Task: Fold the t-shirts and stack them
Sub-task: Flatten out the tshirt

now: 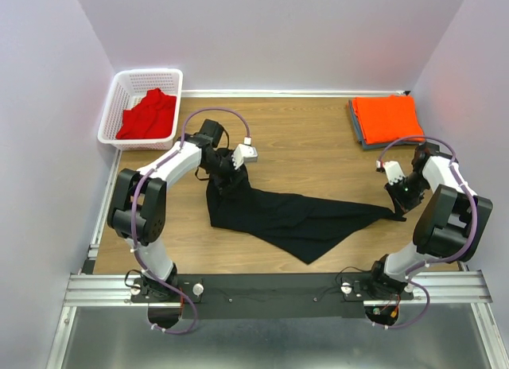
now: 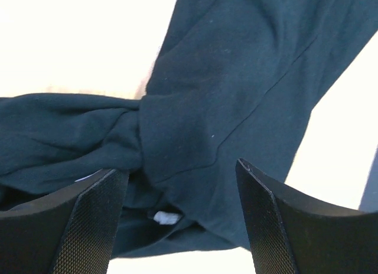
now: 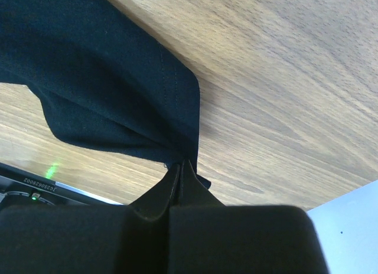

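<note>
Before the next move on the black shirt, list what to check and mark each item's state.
1. The right gripper clamped on a corner of the black shirt: ok.
2. The left gripper gripping the cloth: not ok; its jaws stand wide apart, with bunched cloth in front of them.
3. The black shirt spread flat: not ok; it is twisted and bunched at its left end.
4. The orange shirt folded at the far right corner: ok.
5. The red shirt out of the basket: not ok; it lies crumpled inside.
</note>
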Motion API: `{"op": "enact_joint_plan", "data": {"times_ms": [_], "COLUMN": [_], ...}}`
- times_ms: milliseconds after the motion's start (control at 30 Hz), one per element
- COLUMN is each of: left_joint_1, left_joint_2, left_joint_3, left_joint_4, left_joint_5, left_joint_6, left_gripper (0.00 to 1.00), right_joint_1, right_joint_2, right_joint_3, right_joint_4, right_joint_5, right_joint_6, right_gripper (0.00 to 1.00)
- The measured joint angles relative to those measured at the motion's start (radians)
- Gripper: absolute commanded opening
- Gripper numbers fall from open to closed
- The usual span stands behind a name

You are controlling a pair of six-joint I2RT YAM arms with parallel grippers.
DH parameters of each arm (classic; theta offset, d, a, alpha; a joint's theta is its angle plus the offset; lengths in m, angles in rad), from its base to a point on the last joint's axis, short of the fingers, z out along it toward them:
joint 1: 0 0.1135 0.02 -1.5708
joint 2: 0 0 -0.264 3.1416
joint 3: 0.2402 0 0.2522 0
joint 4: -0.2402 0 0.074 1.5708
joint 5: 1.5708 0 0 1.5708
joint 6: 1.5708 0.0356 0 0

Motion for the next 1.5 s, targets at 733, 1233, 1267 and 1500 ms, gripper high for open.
{"op": "enact_joint_plan", "data": {"times_ms": [733, 1233, 1267, 1500], "left_joint_1": [-0.11, -0.143, -0.143, -0.12], "left_joint_2": [-0.614, -0.503, -0.45, -0.177], "left_joint_3": [-0.332, -0.28, -0.236, -0.031], "left_joint_4": [-0.259, -0.18, -0.153, 0.001], "left_joint_5": [-0.118, -0.273, -0.25, -0.096], "left_joint_6": [0.398, 0.307, 0.256, 0.013], "left_gripper": [0.1, 0.53, 0.53, 0.55], "right_joint_1": [0.0, 0.0, 0.0, 0.0], "right_joint_2": [0.018, 0.021, 0.021, 0.021], "right_joint_3": [0.029, 0.029, 0.029, 0.029], "right_joint_4": [0.0, 0.0, 0.0, 0.001], "right_joint_5": [0.006, 0.009, 0.009, 0.01], "right_joint_6": [0.001, 0.001, 0.001, 0.0], "right_gripper": [0.01, 0.01, 0.01, 0.01]}}
